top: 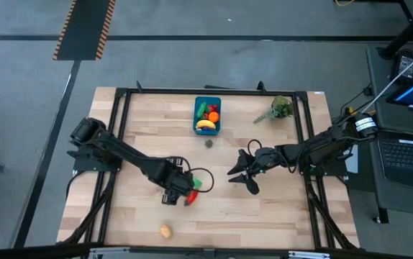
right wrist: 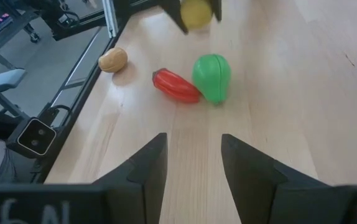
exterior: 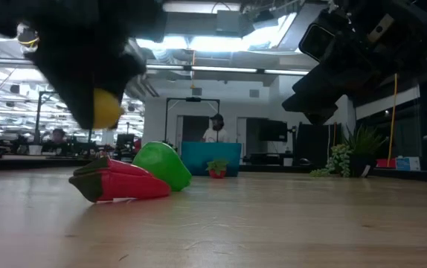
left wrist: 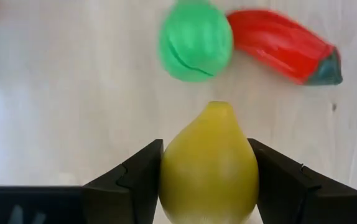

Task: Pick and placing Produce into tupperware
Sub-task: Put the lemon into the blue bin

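The left gripper was clamped on a smooth yellow lemon-shaped toy fruit, one dark finger pressed to each flank and the fruit's pointed tip poking out forward between them. It hung just above the wood, lifted clear, with a glossy red plastic pepper and a round green plastic fruit lying touching each other on the table right beside it.

What the next move looked to hinge on was the small teal-blue rectangular plastic tub: it sat well apart from the loaded gripper, across the light wooden table toward the far edge and a little to the right, its long axis running away from the robot. It already held a banana and several other toy pieces, so the free space was tight.

The right gripper hovered near the table's middle with its fingers apart and nothing between them, and it was the nearer arm to the tub. A tan potato-like toy waited alone near the front edge
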Robot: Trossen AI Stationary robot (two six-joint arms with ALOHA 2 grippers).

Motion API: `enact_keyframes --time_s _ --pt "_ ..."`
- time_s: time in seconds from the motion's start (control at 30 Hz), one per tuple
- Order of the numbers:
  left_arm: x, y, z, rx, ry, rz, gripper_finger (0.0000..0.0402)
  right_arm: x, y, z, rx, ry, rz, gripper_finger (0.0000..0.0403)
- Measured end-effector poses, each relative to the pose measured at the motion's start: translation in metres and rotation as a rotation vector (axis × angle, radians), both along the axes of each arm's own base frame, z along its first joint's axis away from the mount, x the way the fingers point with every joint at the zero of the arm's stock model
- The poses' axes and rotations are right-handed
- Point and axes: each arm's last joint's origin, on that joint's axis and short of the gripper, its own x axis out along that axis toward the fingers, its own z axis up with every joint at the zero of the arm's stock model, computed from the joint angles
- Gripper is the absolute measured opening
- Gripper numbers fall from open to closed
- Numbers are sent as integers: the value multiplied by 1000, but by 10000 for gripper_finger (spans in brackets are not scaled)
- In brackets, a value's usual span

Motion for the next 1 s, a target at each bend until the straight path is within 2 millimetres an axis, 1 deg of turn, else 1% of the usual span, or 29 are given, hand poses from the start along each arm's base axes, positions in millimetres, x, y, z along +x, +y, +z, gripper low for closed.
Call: enact_keyframes --time_s 0.13,0.3,0.47,0.53,0.6,0.67,0.8,0.9,1.0 --pt "-4 5 21 45 -39 1 199 0 0 0 -1 2 0 153" --pt "-14 11 42 81 -106 9 199 0 0 0 -2 2 1 153" --pt "-32 20 70 136 -198 61 199 0 0 0 -3 2 1 153" --pt "-39 24 82 162 -261 99 199 0 0 0 -3 2 1 153" --pt "-48 27 90 181 -315 121 199 0 0 0 -3 3 1 153" --pt "-57 30 92 191 -354 137 199 0 0 -1 -3 5 1 153" --pt "-76 34 88 192 -448 182 199 0 0 -1 -5 8 1 153" --pt "-88 36 77 175 -519 211 199 0 0 -1 -5 9 2 153" --pt "-95 38 61 137 -603 226 199 0 0 -1 -5 9 1 153"
